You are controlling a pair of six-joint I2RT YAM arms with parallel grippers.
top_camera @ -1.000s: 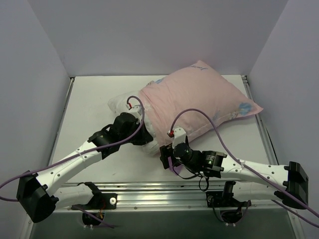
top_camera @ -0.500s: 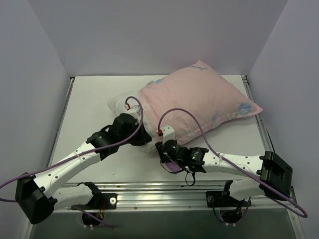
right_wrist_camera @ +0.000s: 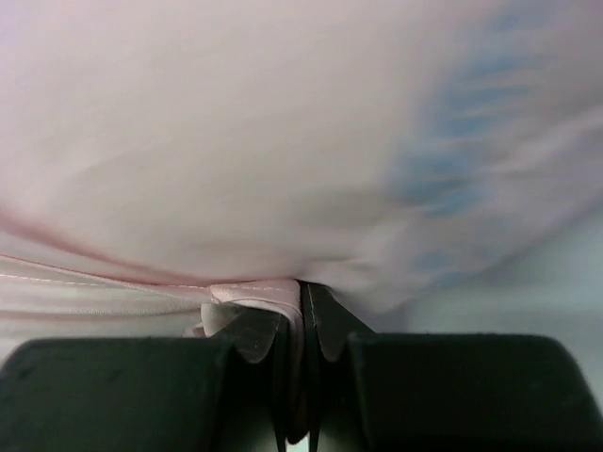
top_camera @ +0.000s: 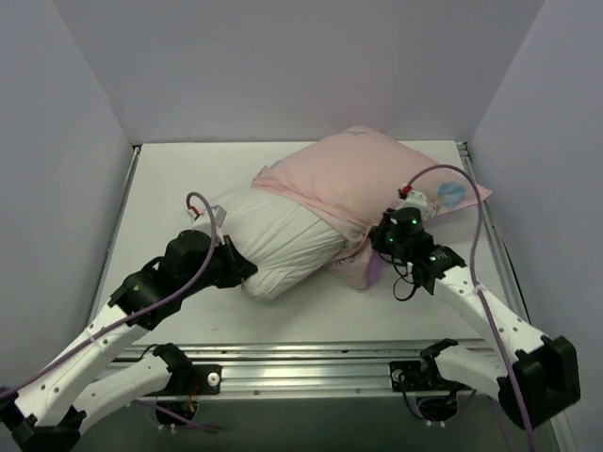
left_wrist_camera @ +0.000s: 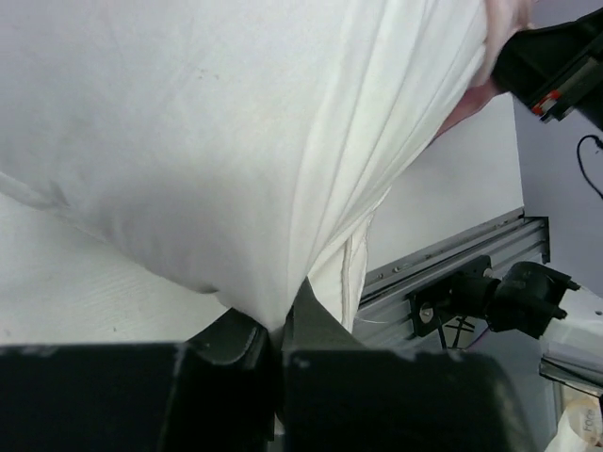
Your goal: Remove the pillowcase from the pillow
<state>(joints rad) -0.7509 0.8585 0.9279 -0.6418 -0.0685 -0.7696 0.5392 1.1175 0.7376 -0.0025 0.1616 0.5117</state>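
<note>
Top external: fixed high at near edge, looking down over whole table (top_camera: pixel 170 179); left wrist: very close, low beside pillow (left_wrist_camera: pixel 188 141), facing rightward; right wrist: pressed against pillowcase (right_wrist_camera: pixel 236 141); each wrist shares its fabric with top.

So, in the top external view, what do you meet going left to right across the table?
Left gripper → plump plain white pillow → thin pale pink fabric pillowcase. The right gripper pinches the pillowcase's near edge, overlapping it, so it is left unranked.
</note>
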